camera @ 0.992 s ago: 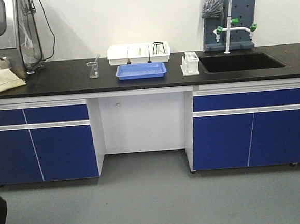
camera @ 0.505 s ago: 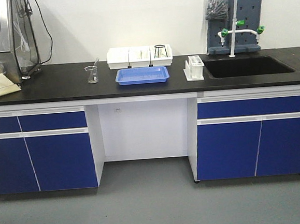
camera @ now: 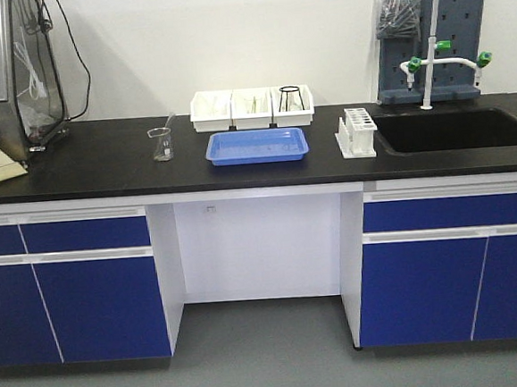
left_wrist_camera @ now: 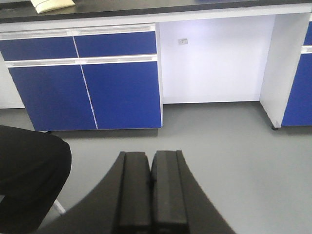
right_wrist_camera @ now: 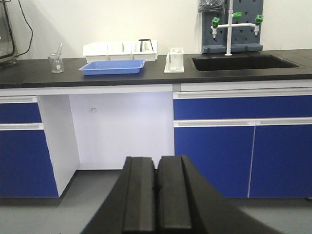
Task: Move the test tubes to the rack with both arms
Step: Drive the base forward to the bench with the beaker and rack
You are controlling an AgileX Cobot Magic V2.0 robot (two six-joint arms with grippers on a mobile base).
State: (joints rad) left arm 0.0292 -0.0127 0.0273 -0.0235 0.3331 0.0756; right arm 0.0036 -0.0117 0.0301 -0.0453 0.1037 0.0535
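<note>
Countertop (camera: 104,165), black, runs along a white wall above blue cabinets (camera: 96,296) and a grey floor (camera: 272,372). The rack (camera: 358,133) stands upright on it with its holes facing up and its long axis seemingly front to back. It is just left of the sink (camera: 460,130) and right of the blue tray (camera: 257,146). The left gripper (left_wrist_camera: 152,195) and right gripper (right_wrist_camera: 157,195) are each pressed closed on nothing.
</note>
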